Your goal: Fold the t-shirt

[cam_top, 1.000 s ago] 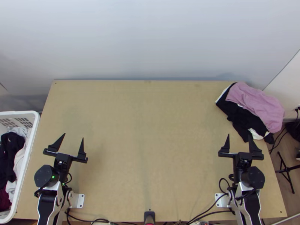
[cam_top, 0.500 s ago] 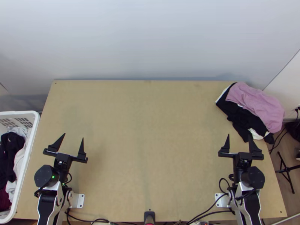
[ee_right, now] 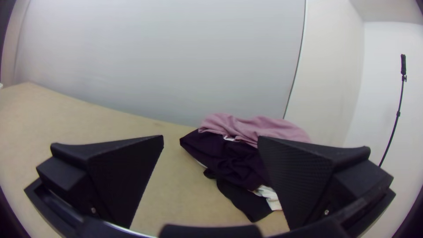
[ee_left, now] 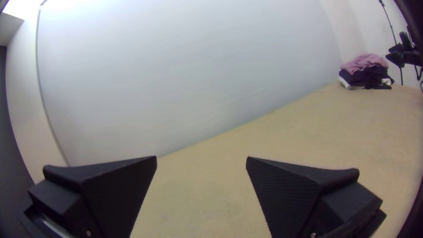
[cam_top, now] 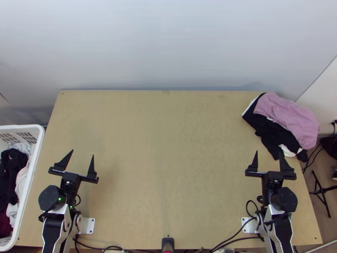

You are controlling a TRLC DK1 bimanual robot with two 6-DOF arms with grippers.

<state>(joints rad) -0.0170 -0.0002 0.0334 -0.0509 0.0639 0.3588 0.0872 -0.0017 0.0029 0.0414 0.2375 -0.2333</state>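
Zero change vs. prev. top-view frames: L gripper (cam_top: 82, 152) & R gripper (cam_top: 268, 151) same spots, jaws apart, nothing held; fold not begun. T-shirt unconfirmed: poss. in basket (cam_top: 41, 135) at L or pile (cam_top: 286, 116), desk's (cam_top: 168, 168) far R corner. L wrist view: jaws apart, pile far off. R wrist view: jaws apart, pile nearer; fetch prob. needed first.
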